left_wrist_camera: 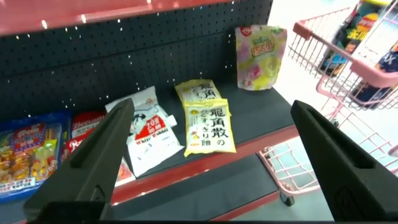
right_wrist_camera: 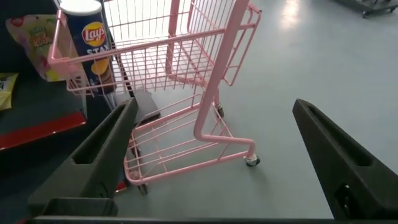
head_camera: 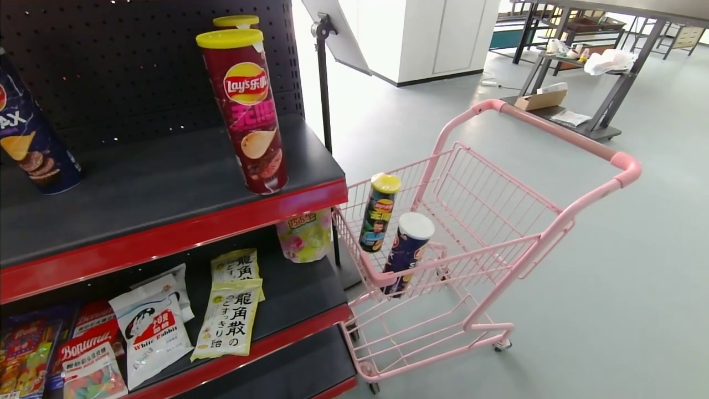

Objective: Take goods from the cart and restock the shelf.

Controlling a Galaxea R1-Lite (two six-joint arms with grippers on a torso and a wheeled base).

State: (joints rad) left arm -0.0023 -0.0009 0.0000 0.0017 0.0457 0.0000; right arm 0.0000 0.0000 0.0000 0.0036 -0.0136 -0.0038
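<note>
The right claw (right_wrist_camera: 214,106) hangs with its two dark fingers (right_wrist_camera: 99,155) spread wide. Nothing is between them and they touch nothing. Past the fingertips stands the pink cart (right_wrist_camera: 211,74), and the coming pick turns on this: the goods do not sit in line with the open gap but beyond one finger, on the side towards the shelf.

The nearest item to this claw is the dark blue can with the white lid (right_wrist_camera: 90,46). It stands in the basket corner closest to the shelf, its long axis near upright with a slight lean and its lid above the rim. The claw would probably have to swing towards the shelf side to close across the can's round body.

Just behind it, deeper in the same corner, the yellow-lidded can (head_camera: 376,213) also stands upright.

The left claw (left_wrist_camera: 211,112) is spread just as wide and holds nothing. It faces the lower shelf (left_wrist_camera: 261,134) of sweet packets, with the cart well off beyond one finger, so the right arm looks nearer to the cans.

Farthest from both claws, the top shelf (head_camera: 166,177) carries a tall red can (head_camera: 243,111).
</note>
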